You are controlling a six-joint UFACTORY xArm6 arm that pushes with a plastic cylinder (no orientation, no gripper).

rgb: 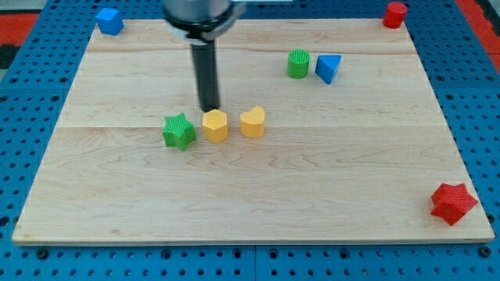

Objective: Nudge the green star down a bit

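My tip sits mid-bench, just above the yellow hexagon, up-right of the green star. Yellow heart beside. No jaws on this rod. No readable writing.

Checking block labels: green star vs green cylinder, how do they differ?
Shape: the green star has points; the green cylinder is round.
Place: the green star sits left of centre, first in a row with two yellow blocks; the green cylinder stands toward the view's top right, beside a blue block.
Tip: my tip is just up and right of the green star, far from the green cylinder.
Both are green and ribbed.
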